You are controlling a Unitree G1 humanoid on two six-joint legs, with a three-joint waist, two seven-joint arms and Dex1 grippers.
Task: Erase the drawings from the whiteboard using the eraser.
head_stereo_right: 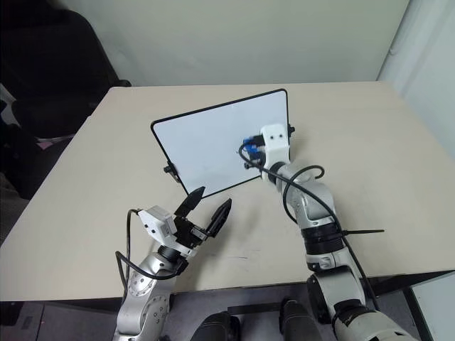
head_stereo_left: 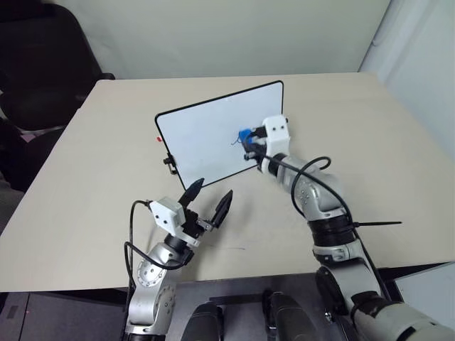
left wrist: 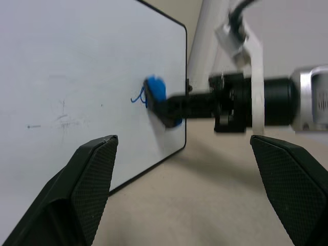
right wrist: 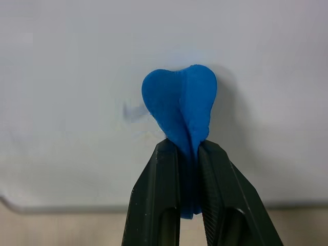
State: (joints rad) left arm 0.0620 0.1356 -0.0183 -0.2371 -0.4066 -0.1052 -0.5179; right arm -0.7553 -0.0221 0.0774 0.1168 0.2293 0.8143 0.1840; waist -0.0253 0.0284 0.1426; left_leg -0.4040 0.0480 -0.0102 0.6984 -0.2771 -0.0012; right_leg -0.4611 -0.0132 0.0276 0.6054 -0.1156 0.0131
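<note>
right gripper clamped tight on eraser, blue block squeezed between fingers, pressed on whiteboard at drawings, blue squiggle partly showing beside eraser; whiteboard propped up on beige table, mid-table; left gripper wide apart, empty, hovering near board's near edge

smooth glossy whiteboard, soft squashed eraser, matt table.
</note>
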